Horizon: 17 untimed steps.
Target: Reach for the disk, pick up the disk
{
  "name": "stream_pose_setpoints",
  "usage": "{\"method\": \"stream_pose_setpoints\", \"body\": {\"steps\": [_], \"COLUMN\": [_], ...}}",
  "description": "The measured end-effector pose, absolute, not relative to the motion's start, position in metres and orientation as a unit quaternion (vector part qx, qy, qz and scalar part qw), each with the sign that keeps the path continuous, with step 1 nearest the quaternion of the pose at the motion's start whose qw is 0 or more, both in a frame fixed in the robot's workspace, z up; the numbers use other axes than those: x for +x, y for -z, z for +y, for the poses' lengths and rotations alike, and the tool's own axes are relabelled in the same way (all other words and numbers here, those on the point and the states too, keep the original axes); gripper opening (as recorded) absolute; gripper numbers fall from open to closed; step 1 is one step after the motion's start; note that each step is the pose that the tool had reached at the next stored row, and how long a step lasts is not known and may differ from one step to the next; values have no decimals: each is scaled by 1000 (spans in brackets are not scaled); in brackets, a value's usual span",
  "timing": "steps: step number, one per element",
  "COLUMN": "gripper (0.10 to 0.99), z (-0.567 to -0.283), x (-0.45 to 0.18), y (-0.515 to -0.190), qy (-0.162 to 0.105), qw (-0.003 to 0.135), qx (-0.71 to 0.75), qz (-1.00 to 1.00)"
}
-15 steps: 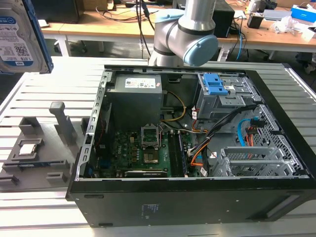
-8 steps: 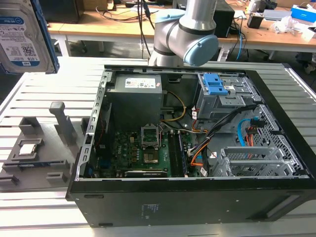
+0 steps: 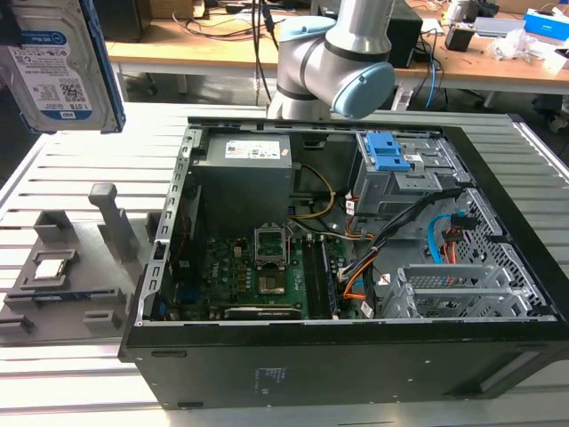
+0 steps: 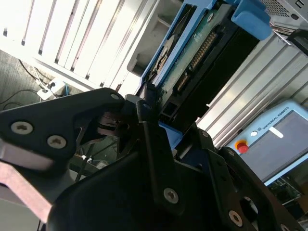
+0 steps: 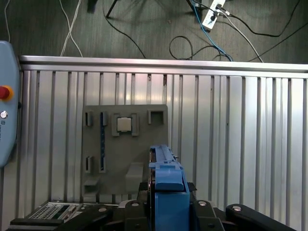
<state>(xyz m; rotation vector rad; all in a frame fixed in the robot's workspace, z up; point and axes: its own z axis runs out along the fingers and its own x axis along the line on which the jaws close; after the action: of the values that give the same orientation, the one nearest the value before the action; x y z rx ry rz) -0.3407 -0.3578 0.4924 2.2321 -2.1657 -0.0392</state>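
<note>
The disk, a silver hard drive with a white-and-blue label and blue side rails, hangs high in the air at the exterior view's upper left, above the grey fixture plate. In the second wrist view my black gripper is shut on the disk, clamping its lower edge where the green circuit board shows. The first wrist view has the disk edge-on, its blue rail rising from between the gripper's jaws, well above the fixture plate.
An open computer case lies on the slatted aluminium table, with the arm's base behind it. The grey fixture plate carries a small square processor chip. A teach pendant lies at the table's edge.
</note>
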Motion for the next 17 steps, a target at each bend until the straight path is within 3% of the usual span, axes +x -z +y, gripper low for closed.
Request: {"method": "stream_pose_setpoints", "body": {"steps": [17], "gripper": [365], "z": [-357], "x": [-296], "y": [-492], "qy": [13], "qw": [16], "qx": [718], "qz": [-696]}}
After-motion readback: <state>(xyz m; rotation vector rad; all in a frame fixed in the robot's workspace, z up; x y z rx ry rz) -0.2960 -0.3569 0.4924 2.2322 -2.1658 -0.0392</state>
